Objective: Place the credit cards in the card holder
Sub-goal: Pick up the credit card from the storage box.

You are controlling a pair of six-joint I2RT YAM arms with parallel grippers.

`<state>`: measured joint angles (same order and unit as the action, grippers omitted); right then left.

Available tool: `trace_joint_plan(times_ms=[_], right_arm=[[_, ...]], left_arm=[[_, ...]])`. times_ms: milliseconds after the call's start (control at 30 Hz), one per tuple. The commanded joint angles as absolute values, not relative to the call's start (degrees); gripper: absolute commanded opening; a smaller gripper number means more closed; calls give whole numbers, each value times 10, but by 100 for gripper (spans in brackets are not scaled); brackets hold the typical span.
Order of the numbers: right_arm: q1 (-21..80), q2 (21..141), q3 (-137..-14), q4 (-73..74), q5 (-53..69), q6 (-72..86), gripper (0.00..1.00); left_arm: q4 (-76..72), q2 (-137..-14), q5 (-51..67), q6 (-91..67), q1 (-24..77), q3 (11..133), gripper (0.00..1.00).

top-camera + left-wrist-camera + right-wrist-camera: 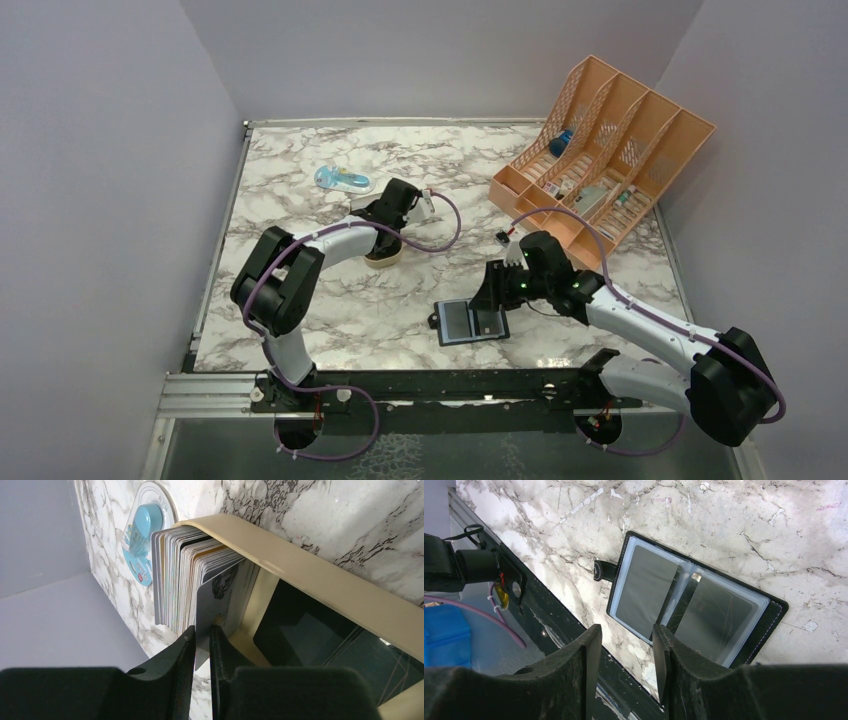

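Note:
The black card holder [470, 322] lies open near the table's front edge, its blue-grey slotted faces [659, 597] up. My right gripper [626, 637] is open and empty just above its near edge. Several credit cards [187, 580] stand packed on edge in the gold tin [320, 582]. My left gripper [202, 636] is at the tin [385, 255], closing on one grey credit card [212, 605] that stands out from the stack. In the top view the left gripper [392, 215] hides the cards.
A blue and white packaged item [343, 180] lies at the back left, also in the left wrist view [142, 535]. An orange slotted desk organiser [600, 160] with small items stands at the back right. A black rail [420, 385] runs along the table's front edge.

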<state>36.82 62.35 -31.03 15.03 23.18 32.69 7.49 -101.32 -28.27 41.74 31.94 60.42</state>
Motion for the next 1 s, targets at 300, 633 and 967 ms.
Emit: trace_joint_plan(times_ms=[300, 633, 967], right_arm=[[373, 622, -312, 141, 236, 328, 43], [373, 621, -309, 144, 236, 338, 41], [373, 620, -306, 170, 216, 374, 40]], left_arm=[[155, -1002, -278, 380, 317, 661, 1], [250, -942, -193, 285, 317, 704, 0], [255, -837, -51, 134, 314, 685, 0]])
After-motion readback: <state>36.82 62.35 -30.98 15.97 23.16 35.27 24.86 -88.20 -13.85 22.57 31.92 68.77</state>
